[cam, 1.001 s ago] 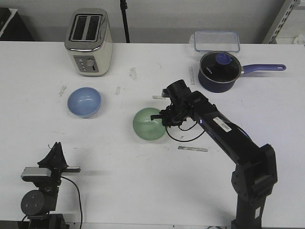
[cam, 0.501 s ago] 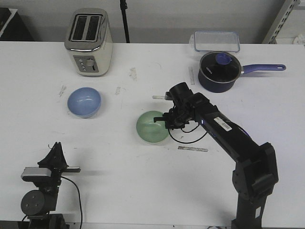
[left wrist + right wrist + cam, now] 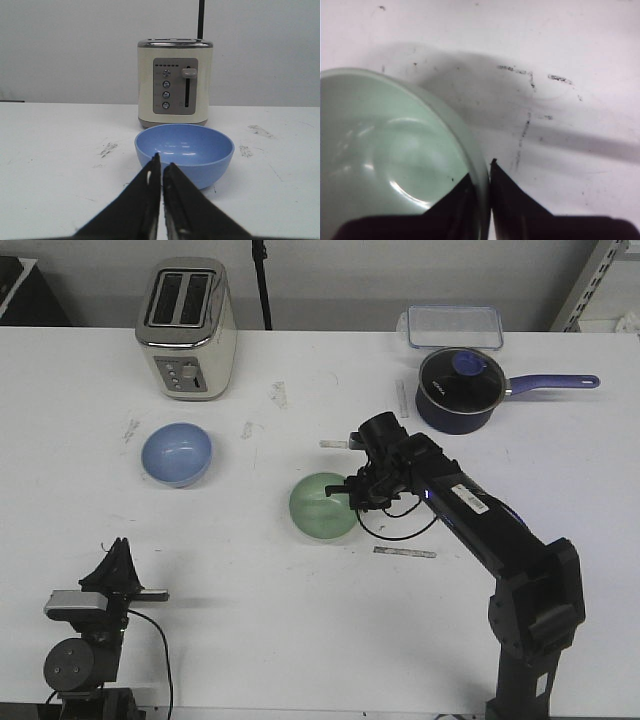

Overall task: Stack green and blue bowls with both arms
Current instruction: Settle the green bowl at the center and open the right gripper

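Left claw (image 3: 161,172) pressed together, parked at near left edge of surface (image 3: 250,640), facing blue bowl (image 3: 177,454); right claw (image 3: 344,492) pinching green bowl (image 3: 322,506) rim mid-surface; bowl has drifted right over last second, away from blue bowl; stacking not begun; toaster (image 3: 188,328) at far edge.

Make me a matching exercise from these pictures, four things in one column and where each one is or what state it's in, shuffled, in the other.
Things:
1. green bowl
2. blue bowl
3. saucepan
4. left end effector

States:
A. lid on, at the table's far right
B. rim pinched by the right end effector
C. shut, holding nothing
D. standing free in front of the toaster

Pairs: 1-B, 2-D, 3-A, 4-C
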Controlling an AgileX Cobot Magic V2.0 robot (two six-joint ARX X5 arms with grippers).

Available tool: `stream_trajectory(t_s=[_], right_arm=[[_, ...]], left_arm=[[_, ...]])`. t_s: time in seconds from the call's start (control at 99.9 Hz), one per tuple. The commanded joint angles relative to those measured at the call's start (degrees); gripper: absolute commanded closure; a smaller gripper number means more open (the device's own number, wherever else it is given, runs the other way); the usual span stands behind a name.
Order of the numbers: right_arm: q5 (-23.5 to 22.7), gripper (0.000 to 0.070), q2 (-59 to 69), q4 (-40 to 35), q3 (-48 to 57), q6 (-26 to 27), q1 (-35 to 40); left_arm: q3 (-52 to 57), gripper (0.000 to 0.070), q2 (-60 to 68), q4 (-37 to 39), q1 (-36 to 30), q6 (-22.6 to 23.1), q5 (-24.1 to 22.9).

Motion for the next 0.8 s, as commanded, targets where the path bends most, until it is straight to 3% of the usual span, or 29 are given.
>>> stream_trajectory(t_s=[0.0, 0.18, 0.34, 0.451, 0.501, 0.621, 0.791], right_arm=[[-0.2, 0.0684, 1.4, 0.1, 0.7, -0.5, 0.5], [-0.2, 0.0675, 1.4, 0.1, 0.7, -0.5, 0.5], [-0.2, 0.0549, 1.4, 0.0, 0.7, -0.6, 0.5], [-0.2, 0.0517, 1.4, 0.1, 0.7, -0.6, 0.5], [0.0, 0.0455, 1.4, 0.1, 0.7, -0.6, 0.5], [0.0, 0.0199, 1.2, 0.2, 0.7, -0.8, 0.5], [0.4, 0.0173, 0.4, 0.4, 0.7, -0.8, 0.4]], left_arm=[[-1.3, 0.0699, -0.1, 0.7, 0.1, -0.1, -0.1], [-1.3, 0.0699, -0.1, 0.7, 0.1, -0.1, -0.1], [-1.3, 0.0699, -0.1, 0.7, 0.1, -0.1, -0.1], [-1.3, 0.0699, -0.1, 0.7, 0.1, -0.1, -0.1], [-1.3, 0.0699, -0.1, 0.7, 0.1, -0.1, -0.1], [-1.3, 0.0699, -0.1, 0.7, 0.1, -0.1, -0.1], [-1.3, 0.0699, -0.1, 0.7, 0.1, -0.1, -0.1]])
